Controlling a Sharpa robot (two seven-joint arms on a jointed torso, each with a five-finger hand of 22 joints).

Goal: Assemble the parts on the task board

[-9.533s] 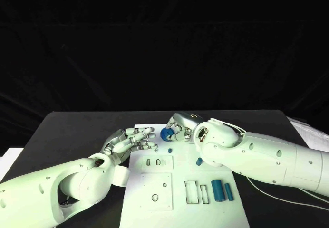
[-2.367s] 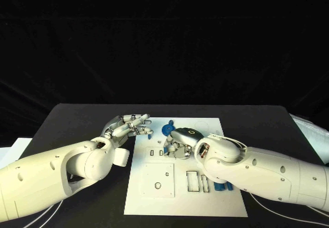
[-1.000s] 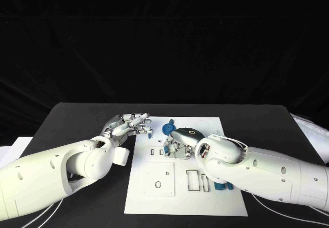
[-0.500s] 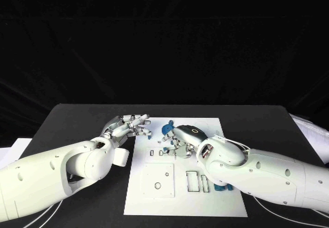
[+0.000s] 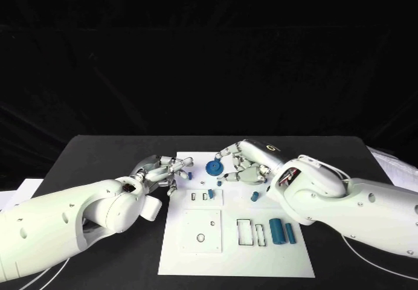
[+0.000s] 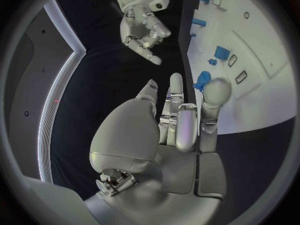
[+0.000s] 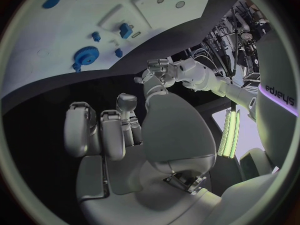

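Now my right hand hangs above the upper part of the task board, just right of the picture's centre, fingers loosely curled and apart with nothing between them. My left hand sits at the board's upper left edge, fingers also spread and holding nothing; in the left wrist view its fingertips lie over the board's margin near the blue gear.

That blue gear stands near the top of the board, between my two hands, with a small blue peg below it, beside two little slots. Another small blue peg stands right of that, close under my right wrist. Lower down, toward the board's right edge, two blue cylinders lie side by side next to a pair of rectangular recesses. A raised white square plate with small holes takes up the board's lower left part.
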